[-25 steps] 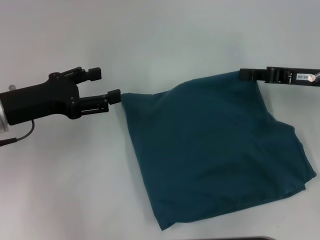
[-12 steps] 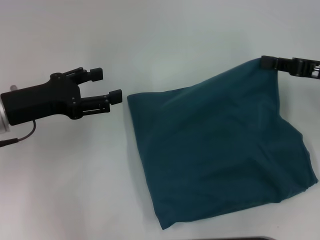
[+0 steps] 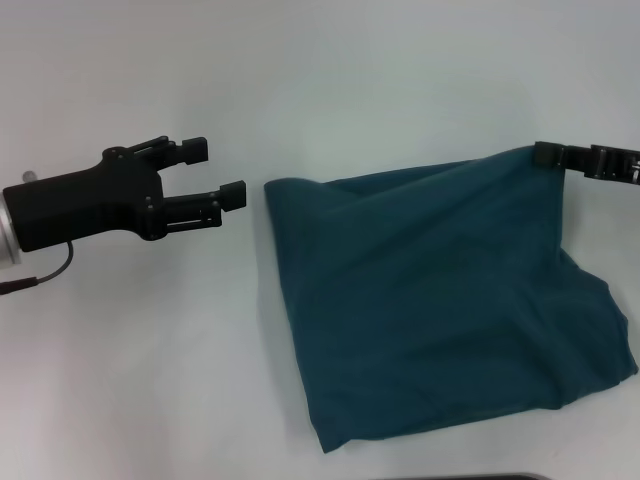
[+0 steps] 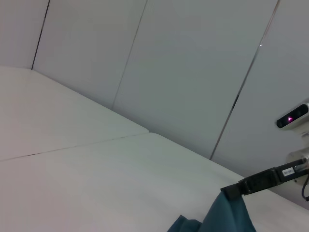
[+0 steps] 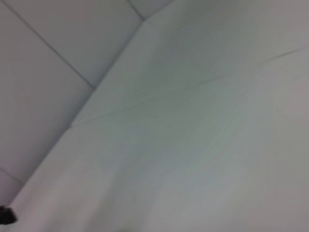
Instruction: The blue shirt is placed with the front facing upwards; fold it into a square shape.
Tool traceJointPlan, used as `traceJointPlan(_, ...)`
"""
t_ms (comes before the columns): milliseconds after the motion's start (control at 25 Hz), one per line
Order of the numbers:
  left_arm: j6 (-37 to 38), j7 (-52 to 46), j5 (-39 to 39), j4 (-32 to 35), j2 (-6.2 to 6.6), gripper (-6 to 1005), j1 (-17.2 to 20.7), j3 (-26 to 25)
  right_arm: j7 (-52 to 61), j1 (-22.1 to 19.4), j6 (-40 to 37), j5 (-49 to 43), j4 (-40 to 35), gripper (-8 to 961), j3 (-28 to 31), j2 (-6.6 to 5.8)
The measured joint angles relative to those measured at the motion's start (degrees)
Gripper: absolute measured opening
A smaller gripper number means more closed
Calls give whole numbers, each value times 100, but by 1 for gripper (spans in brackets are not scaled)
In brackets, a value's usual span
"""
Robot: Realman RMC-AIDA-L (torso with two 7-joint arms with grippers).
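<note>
Head view: R hand (image 3: 545, 155) clamped on blue shirt (image 3: 440, 300) corner, L hand (image 3: 222, 172) apart, beside it.

blue shirt (image 3: 440, 300) dragged rightward by right gripper (image 3: 545, 156), off left gripper (image 3: 220, 172)

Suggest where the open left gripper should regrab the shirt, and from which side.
Take the free far-left corner of the shirt, coming in level from the robot's left. That corner lies flat and nearest the left gripper, whose open jaws already face it. The right gripper holds the far-right corner raised, so a matching grip probably evens the edge.
</note>
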Motion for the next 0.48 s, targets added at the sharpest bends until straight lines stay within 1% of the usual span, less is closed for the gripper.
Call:
traceJointPlan(240, -1, 0, 0, 0, -6, 907, 0, 6, -11, -6, -406, -178, -22, 94, -15, 44)
traceJointPlan(480, 2, 0, 5, 0, -7, 907, 0, 12, -21, 99, -534, -174, -120, 111, -37, 75)
